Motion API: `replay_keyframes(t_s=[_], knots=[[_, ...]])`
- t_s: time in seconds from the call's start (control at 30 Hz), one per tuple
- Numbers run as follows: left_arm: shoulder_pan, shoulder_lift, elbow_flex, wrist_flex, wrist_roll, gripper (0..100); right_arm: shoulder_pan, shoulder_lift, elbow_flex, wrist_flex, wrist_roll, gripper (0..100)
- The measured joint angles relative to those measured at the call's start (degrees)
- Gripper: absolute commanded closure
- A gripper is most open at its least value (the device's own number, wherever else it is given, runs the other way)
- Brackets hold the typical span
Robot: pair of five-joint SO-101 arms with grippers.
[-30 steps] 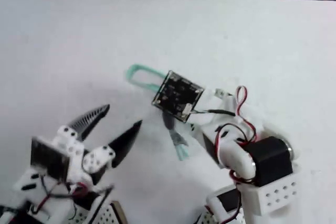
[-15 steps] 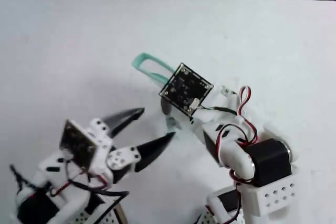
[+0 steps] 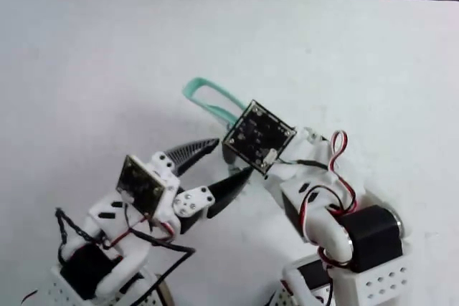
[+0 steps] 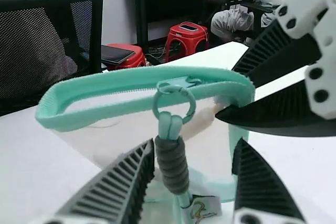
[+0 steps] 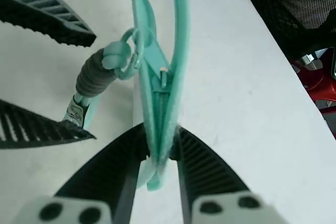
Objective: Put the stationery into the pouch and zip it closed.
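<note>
One low, outstretched right pincer [image 5: 160, 129] clamps the pouch [image 5: 157, 82].

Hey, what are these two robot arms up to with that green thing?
The right arm holds a see-through pouch with a green zip, jaws clamped on one end. The left arm has its open jaws either side of the zipper pull, not yet gripping it. The zip is open.

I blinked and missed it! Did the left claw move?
Yes. The left gripper slid farther across the table and rightward, nearer the right arm's unmoved base, now straddling the pouch's zipper pull.
</note>
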Motion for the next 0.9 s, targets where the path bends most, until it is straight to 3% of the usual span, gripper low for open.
replay_keyframes(t_s=[0.57, 0.8, 0.9], knots=[[-2.90, 7.56, 4.13, -9.14, 0.00, 79, 0.00, -0.09, 3.25, -1.76, 0.00, 97.9], [-2.90, 9.05, 4.13, -10.37, 0.00, 96, 0.00, -0.09, 3.34, -1.76, -0.09, 97.9], [-2.90, 7.12, 4.13, -10.37, 0.00, 98, 0.00, -0.09, 3.34, -1.76, -0.09, 97.9]])
